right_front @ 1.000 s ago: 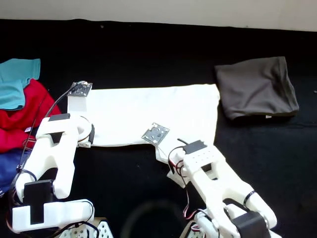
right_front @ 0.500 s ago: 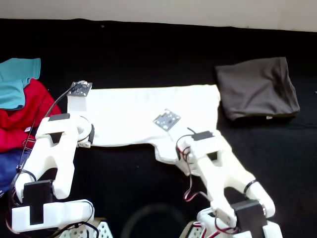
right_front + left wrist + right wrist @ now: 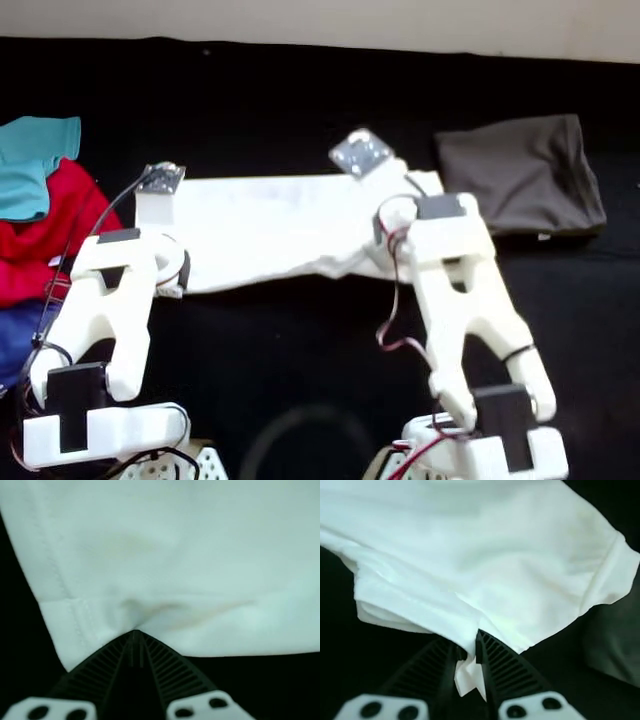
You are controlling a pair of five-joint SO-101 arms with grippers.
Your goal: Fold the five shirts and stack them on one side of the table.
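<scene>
Apparently only the folded dark grey shirt [image 3: 520,175] is done; left gripper [image 3: 134,632] and right gripper [image 3: 470,640] clamp the half-folded white fabric shirt [image 3: 270,225]; the crumpled red, teal and blue shirt heap [image 3: 50,240] waits.

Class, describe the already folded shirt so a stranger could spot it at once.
On the black table, find the white shirt spread across the middle. Past that shirt's right end lies the dark grey shirt, the only one folded into a neat block, unlike the coloured heap.

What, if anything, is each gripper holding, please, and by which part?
Both hold the white fabric shirt: the left gripper pinches its hemmed edge near a corner, the right gripper a bunched fold.
</scene>
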